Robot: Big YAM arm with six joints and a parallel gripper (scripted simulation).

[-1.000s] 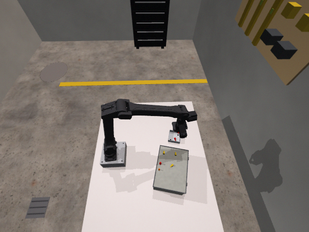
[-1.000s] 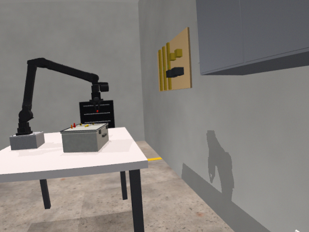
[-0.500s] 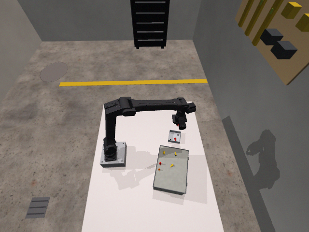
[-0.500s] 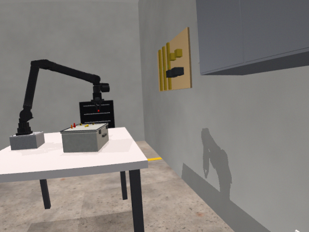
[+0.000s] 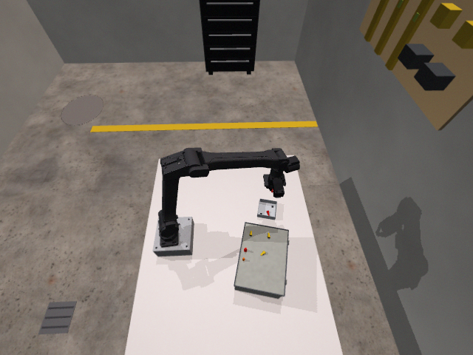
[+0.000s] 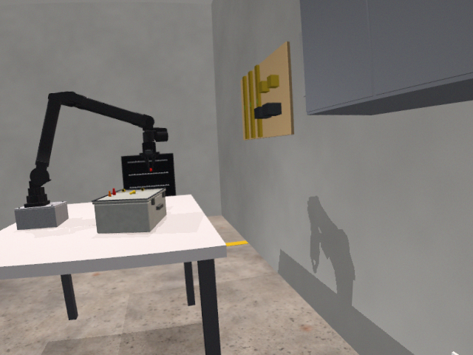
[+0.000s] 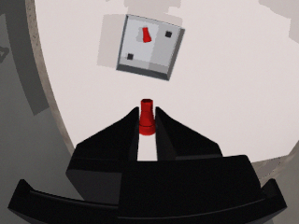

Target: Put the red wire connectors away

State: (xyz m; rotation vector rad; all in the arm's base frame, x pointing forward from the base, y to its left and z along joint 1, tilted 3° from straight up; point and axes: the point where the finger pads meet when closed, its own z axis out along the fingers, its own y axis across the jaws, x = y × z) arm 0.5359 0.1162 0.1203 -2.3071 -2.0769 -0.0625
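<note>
One tapered red connector (image 6: pixel 151 169) (image 7: pixel 147 118) sits pinched in the matte-black hand (image 6: pixel 151 168) (image 7: pixel 147 113) above the smooth white table (image 5: pixel 229 321) (image 6: pixel 183 238) (image 7: pixel 220 93).

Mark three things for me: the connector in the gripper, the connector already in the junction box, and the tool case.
Held red connector (image 7: pixel 147 119): wrist view, its body.
Boxed red connector (image 7: pixel 146 35): wrist view, its middle.
Tool case (image 6: pixel 122 217): exterior view, its side wall.

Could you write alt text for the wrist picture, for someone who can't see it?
A black pincer grips a red connector above a white table. Ahead, a steel box holds another red connector, lying on its side.
</note>
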